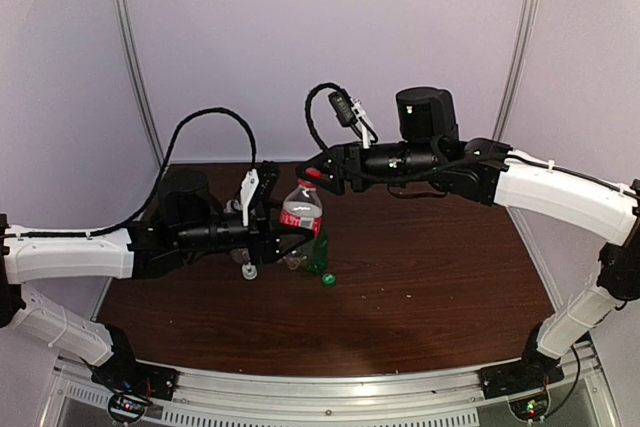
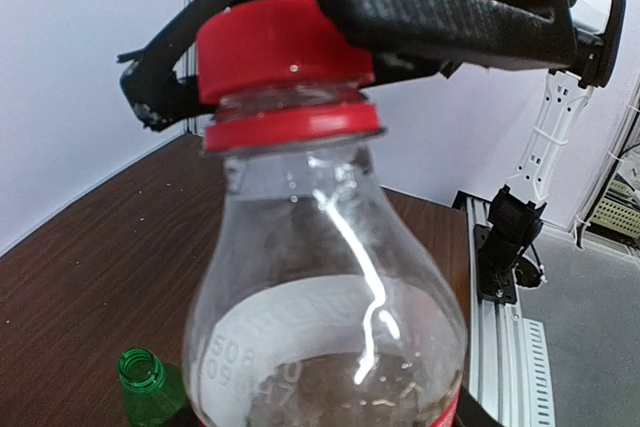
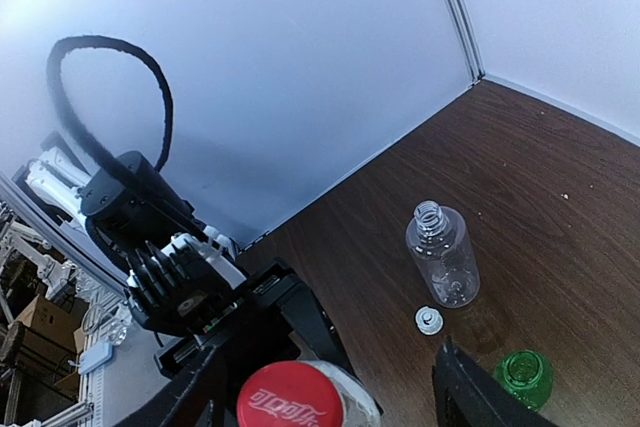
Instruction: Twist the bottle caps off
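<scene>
The small clear bottle with a red label [image 1: 301,209] stands upright above the table, my left gripper [image 1: 296,233] shut on its body. Its red cap [image 3: 292,397] sits on the neck [image 2: 285,47]. My right gripper [image 3: 320,402] is over the cap, open, one finger [image 3: 468,397] standing well clear of it and the other close by it. The unlabelled clear bottle [image 3: 443,252] stands uncapped, its white cap [image 3: 429,320] on the table beside it. The green bottle [image 3: 524,375] is open-necked too, and a green cap [image 1: 328,278] lies near it.
The brown table [image 1: 430,267] ends at white walls behind and at the sides. The green bottle [image 2: 140,372] stands just below and beside the held bottle. A metal rail [image 1: 330,387] with both arm bases runs along the near edge.
</scene>
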